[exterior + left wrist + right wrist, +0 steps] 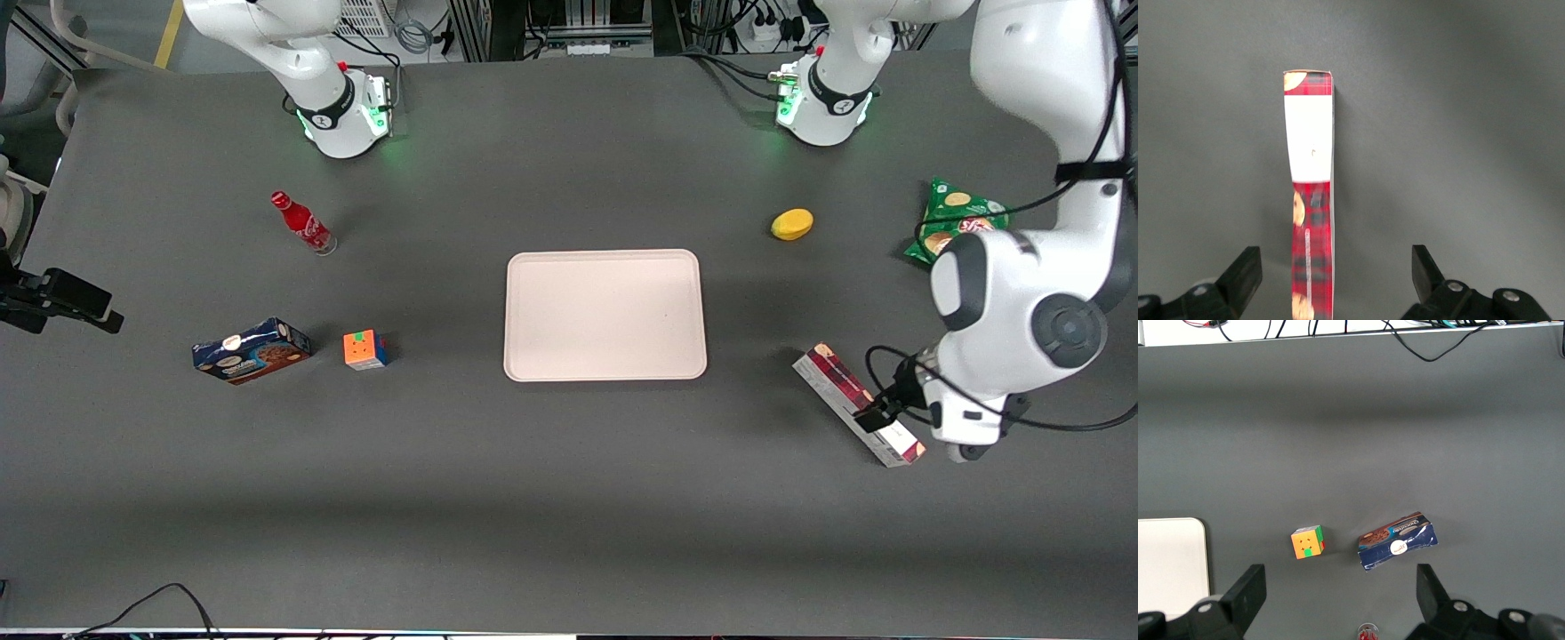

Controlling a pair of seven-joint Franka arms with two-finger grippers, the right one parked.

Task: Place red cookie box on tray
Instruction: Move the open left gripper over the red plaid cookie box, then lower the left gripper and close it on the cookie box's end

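Observation:
The red cookie box (836, 378) lies flat on the table toward the working arm's end, a long plaid carton with a white section at one end. My left gripper (878, 414) hangs well above the part of the box nearer the front camera. In the left wrist view the gripper (1336, 273) is open and the box (1310, 140) runs lengthwise between the fingers (1245, 275), closer to one of them and touching neither. The pale pink tray (605, 260) sits at the table's middle with nothing on it, well apart from the box.
A yellow lemon-like object (791, 224) and a green snack bag (956, 218) lie farther from the front camera than the red box. Toward the parked arm's end are a red bottle (302, 222), a blue cookie box (252, 349) and a puzzle cube (364, 349).

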